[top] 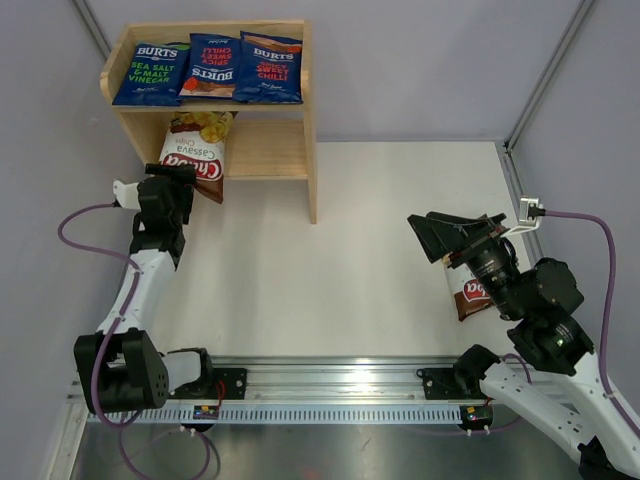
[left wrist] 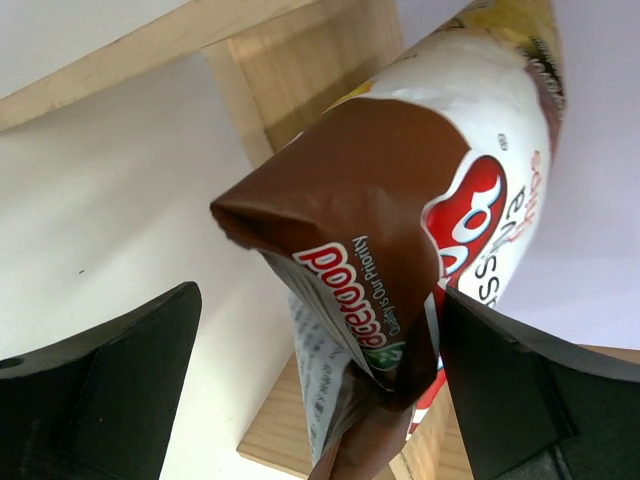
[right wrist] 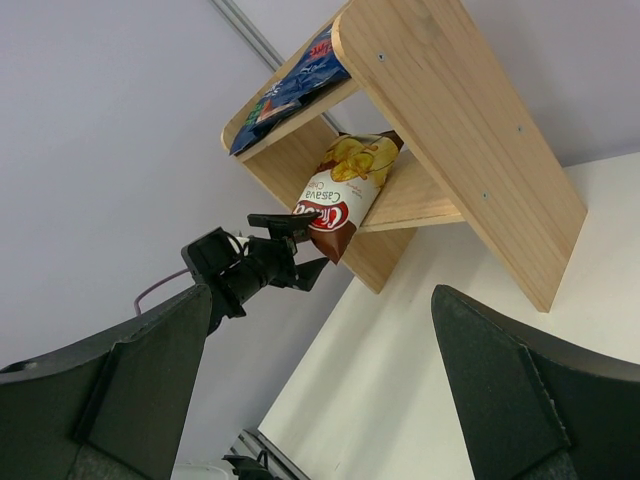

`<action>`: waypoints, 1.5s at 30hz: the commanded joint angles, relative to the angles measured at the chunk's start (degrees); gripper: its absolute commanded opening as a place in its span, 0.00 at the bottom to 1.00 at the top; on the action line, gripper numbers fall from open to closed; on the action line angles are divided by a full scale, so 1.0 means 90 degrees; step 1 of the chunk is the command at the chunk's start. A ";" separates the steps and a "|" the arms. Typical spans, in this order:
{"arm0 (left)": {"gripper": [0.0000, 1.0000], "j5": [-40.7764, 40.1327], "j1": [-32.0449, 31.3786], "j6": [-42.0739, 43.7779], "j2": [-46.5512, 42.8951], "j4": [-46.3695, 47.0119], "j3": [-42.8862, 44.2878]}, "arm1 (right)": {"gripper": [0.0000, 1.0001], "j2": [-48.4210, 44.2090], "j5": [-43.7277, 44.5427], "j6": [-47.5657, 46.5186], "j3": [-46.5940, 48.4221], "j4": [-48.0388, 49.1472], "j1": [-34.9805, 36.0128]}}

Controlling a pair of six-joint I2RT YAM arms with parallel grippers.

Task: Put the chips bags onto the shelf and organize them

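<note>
The wooden shelf [top: 310, 150] stands at the back left. Three blue Burts bags lie on its top tier: green-lettered [top: 150, 72], red-lettered [top: 215, 65] and red-lettered [top: 270, 68]. A brown-and-white Chuba bag [top: 198, 145] leans at the left of the lower tier, its brown end sticking out over the front edge. My left gripper [top: 195, 180] is open around that end [left wrist: 380, 250]; the bag touches only the right finger [left wrist: 510, 390]. My right gripper [top: 440, 238] is open and empty, above the second Chuba bag [top: 470, 295] lying on the table at the right.
The right wrist view shows the shelf [right wrist: 450, 120], the leaning Chuba bag [right wrist: 345, 190] and the left gripper [right wrist: 300, 245] from afar. The lower tier is bare wood [top: 265, 150] to the right of the bag. Grey walls enclose the white table [top: 340, 260].
</note>
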 commanded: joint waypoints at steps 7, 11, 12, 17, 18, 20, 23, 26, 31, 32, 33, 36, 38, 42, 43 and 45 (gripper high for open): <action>0.99 0.0109 0.0043 -0.0529 0.0471 0.0530 -0.0015 | 1.00 0.0024 0.0279 -0.0166 -0.0078 0.0293 0.0039; 0.99 0.0138 0.0043 -0.0637 0.0442 0.0824 -0.0016 | 1.00 -0.0006 0.0318 -0.0215 -0.0059 0.0263 0.0039; 0.99 0.0119 0.0043 -0.0628 0.0442 0.0882 -0.0006 | 1.00 -0.0006 0.0318 -0.0225 -0.0059 0.0263 0.0039; 0.99 -0.0057 0.0073 -0.0657 0.0500 0.0736 0.0247 | 1.00 0.0043 0.0337 -0.0225 -0.0107 0.0302 0.0039; 0.99 -0.0115 0.0073 -0.0676 0.0539 0.0736 0.0267 | 0.99 0.0062 0.0328 -0.0235 -0.0117 0.0322 0.0039; 0.99 -0.0096 0.0102 -0.0725 0.0646 0.0707 0.0384 | 0.99 0.0082 0.0337 -0.0225 -0.0127 0.0332 0.0029; 0.99 -0.0028 0.0151 -0.0793 0.0832 0.0609 0.0589 | 0.99 0.0121 0.0318 -0.0225 -0.0146 0.0351 0.0039; 0.99 -0.0076 0.0151 -0.0862 0.0862 0.0638 0.0599 | 0.99 0.0141 0.0318 -0.0225 -0.0156 0.0351 0.0039; 0.99 -0.0154 0.0151 -0.0784 0.0687 0.0628 0.0512 | 1.00 0.0131 0.0357 -0.0274 -0.0137 0.0322 0.0029; 0.99 -0.0193 0.0151 -0.0755 0.0628 0.0609 0.0473 | 0.99 0.0141 0.0367 -0.0274 -0.0127 0.0312 0.0039; 0.99 -0.0271 0.0151 -0.0735 0.0589 0.0629 0.0443 | 0.99 0.0150 0.0367 -0.0293 -0.0127 0.0302 0.0039; 0.99 -0.0263 0.0180 -0.0569 0.0462 0.0658 0.0453 | 0.99 0.0267 0.0308 -0.0361 -0.0088 0.0176 0.0039; 0.99 -0.0194 0.0180 -0.0452 0.0326 0.0629 0.0472 | 0.99 0.0336 0.0259 -0.0381 -0.0088 0.0107 0.0039; 0.99 -0.0096 0.0180 -0.0315 -0.0173 0.0824 0.0229 | 0.99 0.0385 0.0250 -0.0557 -0.0088 -0.0059 0.0039; 0.99 -0.0077 0.0190 -0.0315 -0.0280 0.0882 0.0151 | 0.99 0.0414 0.0259 -0.0577 -0.0088 -0.0069 0.0029; 0.99 -0.0067 0.0180 -0.0286 -0.0562 0.0854 0.0053 | 1.00 0.0492 0.0211 -0.0625 -0.0088 -0.0127 0.0039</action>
